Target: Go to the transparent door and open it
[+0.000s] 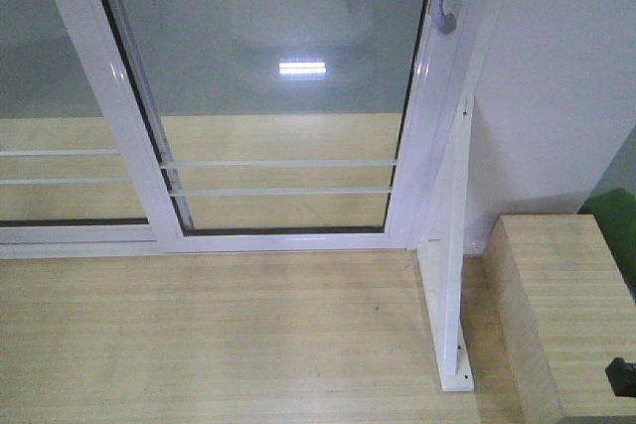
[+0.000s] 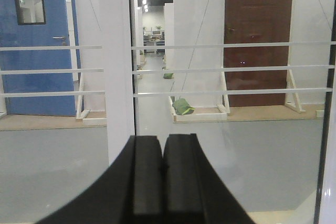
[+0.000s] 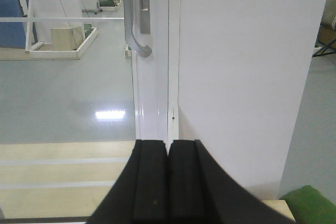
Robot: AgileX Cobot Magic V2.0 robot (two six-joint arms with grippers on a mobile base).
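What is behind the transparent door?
Through the transparent door: a grey floor, a brown door, a white partition wall and a green object on a low base. The white frame hides a strip.

transparent door (image 1: 278,96), white-framed, upright, seemingly shut

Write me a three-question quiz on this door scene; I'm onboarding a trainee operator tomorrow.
1. True or false: the right claw is gripping the grey handle.
2. In the front view, the grey handle sits on which part of the transparent door? A) left edge B) right edge C) bottom rail
3. Is the left claw open or shut?
Key: 1 false, it is shut below the handle and holds nothing; 2 B; 3 shut.
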